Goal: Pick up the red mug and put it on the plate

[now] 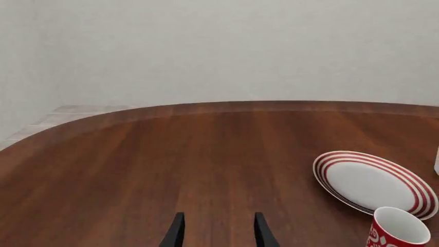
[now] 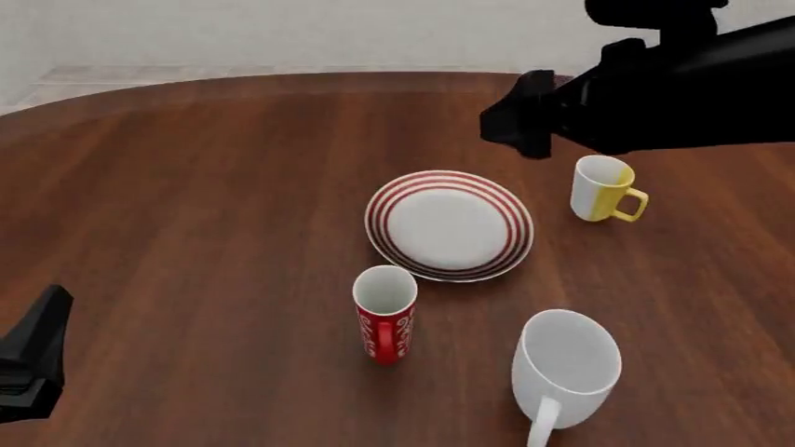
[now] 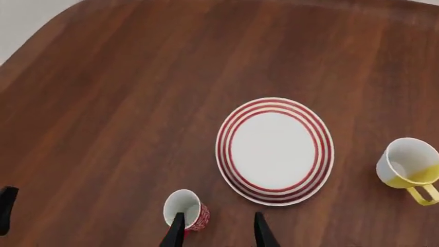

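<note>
large white mug [image 2: 567, 368] handle cropped in front view, left pincer [image 2: 32, 358] mostly out of frame

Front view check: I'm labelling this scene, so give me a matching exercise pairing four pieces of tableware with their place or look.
Things:
1. red mug
2. plate
3. yellow-and-white mug
4. large white mug

Descriptions:
A. nearest the camera, handle toward the viewer
B. right of the plate, below the right arm
C. ringed in red, nothing on it
D. upright, just in front of the plate

Pairs: 1-D, 2-C, 3-B, 4-A
</note>
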